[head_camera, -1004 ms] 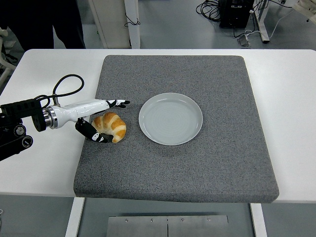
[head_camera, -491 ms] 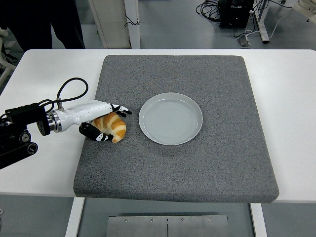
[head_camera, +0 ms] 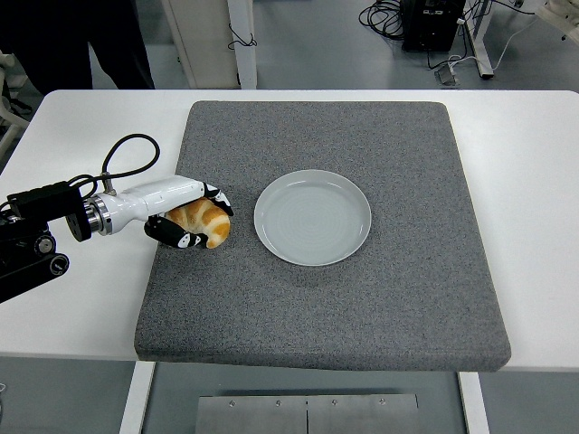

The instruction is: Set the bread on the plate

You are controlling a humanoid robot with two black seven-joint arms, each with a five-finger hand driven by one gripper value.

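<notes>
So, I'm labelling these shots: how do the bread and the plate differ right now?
The bread is golden-brown, lumpy and curved; the plate is pale grey, flat and round. The bread is smaller than the plate. The left hand is closed around the bread, while the plate lies untouched and bare. Both rest on the grey mat.

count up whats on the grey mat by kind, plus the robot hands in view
croissant: 1, on the mat's left part, with the left hand closed around it
plate: 1, bare, to the right of the croissant
robot hand: 1, the left one; no right hand shows
grey mat: 1, under it all
total: 4
</notes>
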